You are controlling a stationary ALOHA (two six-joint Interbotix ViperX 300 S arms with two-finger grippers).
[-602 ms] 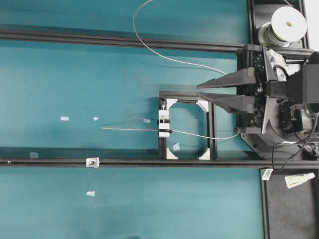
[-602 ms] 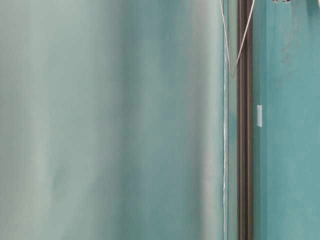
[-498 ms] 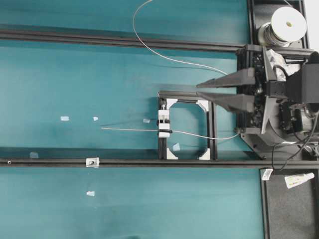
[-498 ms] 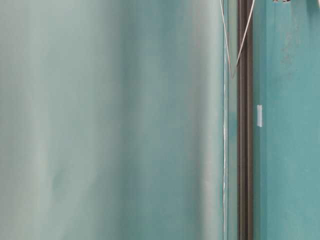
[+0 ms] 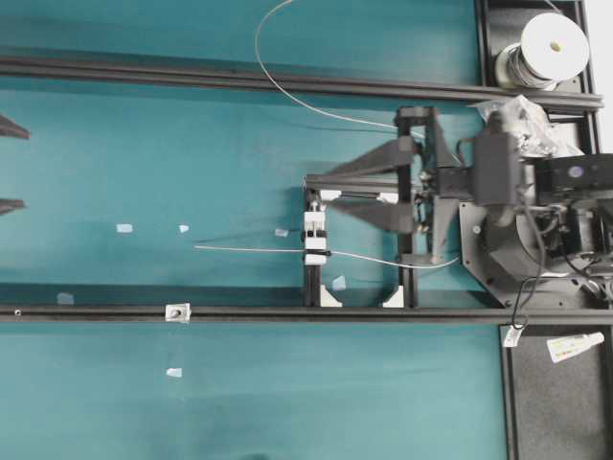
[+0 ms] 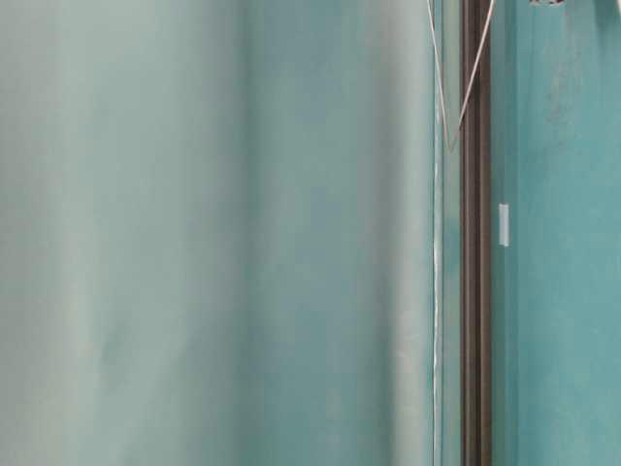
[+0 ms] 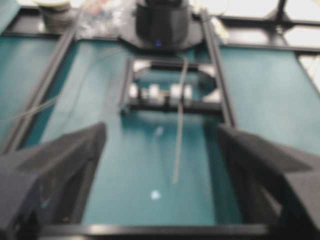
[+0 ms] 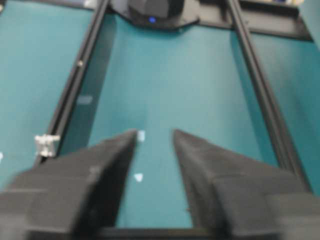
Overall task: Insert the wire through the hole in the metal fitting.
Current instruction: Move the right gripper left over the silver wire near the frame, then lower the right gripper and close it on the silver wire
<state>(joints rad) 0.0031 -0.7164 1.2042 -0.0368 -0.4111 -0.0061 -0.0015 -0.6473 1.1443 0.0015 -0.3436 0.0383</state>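
Note:
The wire (image 5: pixel 249 249) runs from a spool, loops across the table top, and passes through a white clamp block (image 5: pixel 316 238). Its straight free end points left (image 7: pixel 176 165). The metal fitting (image 5: pixel 177 311) sits on the lower black rail, left of and below the wire's tip; it also shows at the left of the right wrist view (image 8: pixel 46 143). My right gripper (image 5: pixel 324 190) hangs open over the top of the black square frame, nothing between its fingers (image 8: pixel 155 134). My left gripper (image 5: pixel 10 165) is wide open at the far left edge, empty, facing the wire end (image 7: pixel 161 131).
A black square frame (image 5: pixel 406 268) holds the clamp block. Two black rails (image 5: pixel 192 75) cross the table. The wire spool (image 5: pixel 554 46) stands at the top right, and a white tube (image 5: pixel 575 345) lies at the lower right. Small white tape scraps (image 5: pixel 124 228) dot the teal surface.
The right arm has reached left, bringing its gripper from beside the frame to over its top bar. The left gripper's fingertips have come into view at the left edge. Wire and fitting have not moved.

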